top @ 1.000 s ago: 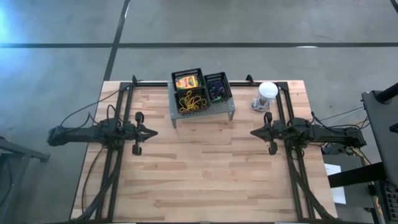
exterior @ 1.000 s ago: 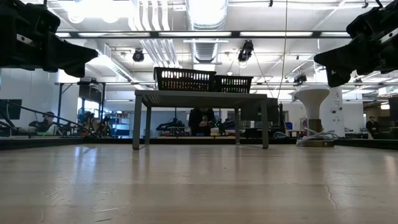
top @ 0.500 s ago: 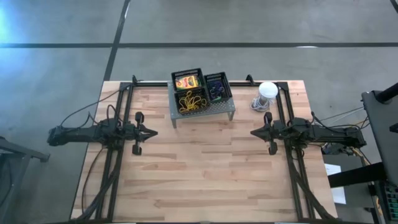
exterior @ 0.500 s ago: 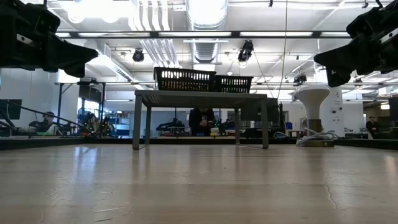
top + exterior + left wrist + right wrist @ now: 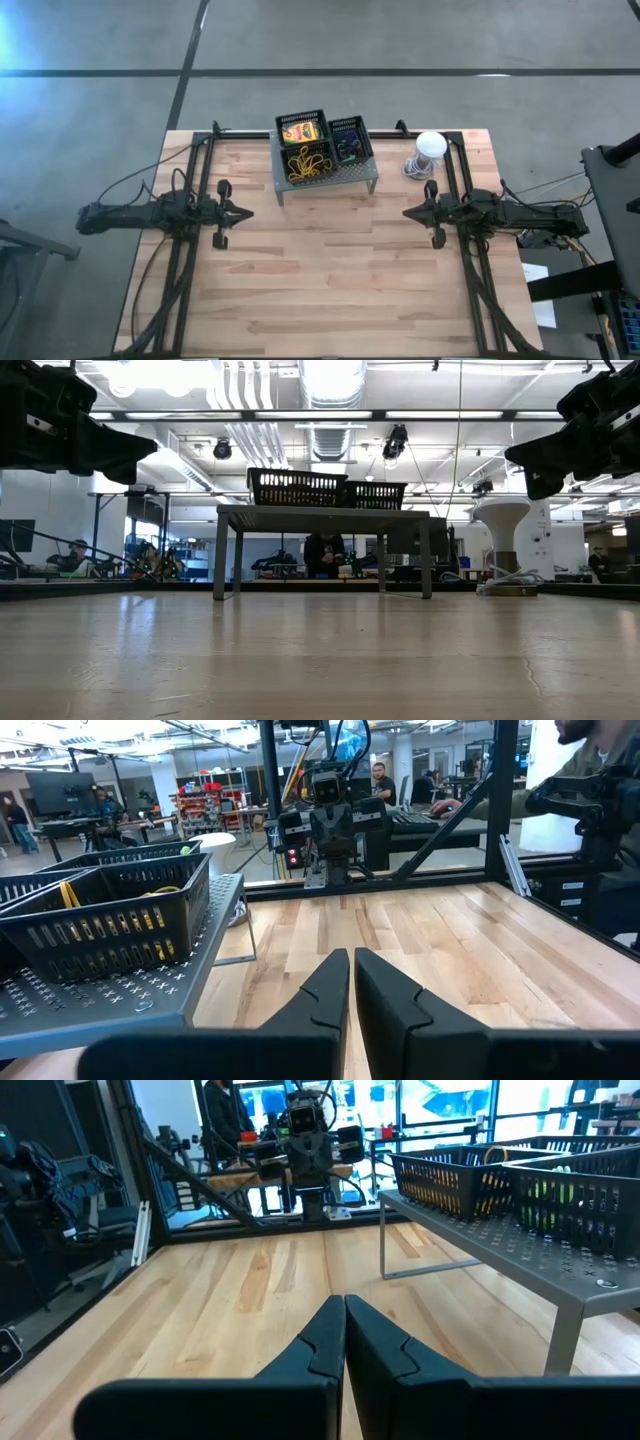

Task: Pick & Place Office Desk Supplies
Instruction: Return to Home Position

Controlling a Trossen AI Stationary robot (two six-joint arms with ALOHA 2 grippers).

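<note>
Three black lattice baskets stand on the grey perforated shelf (image 5: 340,178) at the table's far middle. The far left basket (image 5: 302,128) holds a yellow-orange crayon box. The near one (image 5: 308,161) holds yellow rubber bands. The right one (image 5: 350,140) holds purple and green bands. My left gripper (image 5: 247,212) is shut and empty, above the table left of the shelf, pointing right. My right gripper (image 5: 407,212) is shut and empty, right of the shelf, pointing left. The two face each other. The baskets also show in the left wrist view (image 5: 110,925) and the right wrist view (image 5: 470,1175).
A white round object with a coiled cord (image 5: 429,148) stands at the far right, just beyond my right arm. The shelf stands on thin legs (image 5: 220,555) with open room beneath. Bare wood (image 5: 320,270) fills the table's middle and near side. People (image 5: 322,553) are in the room beyond.
</note>
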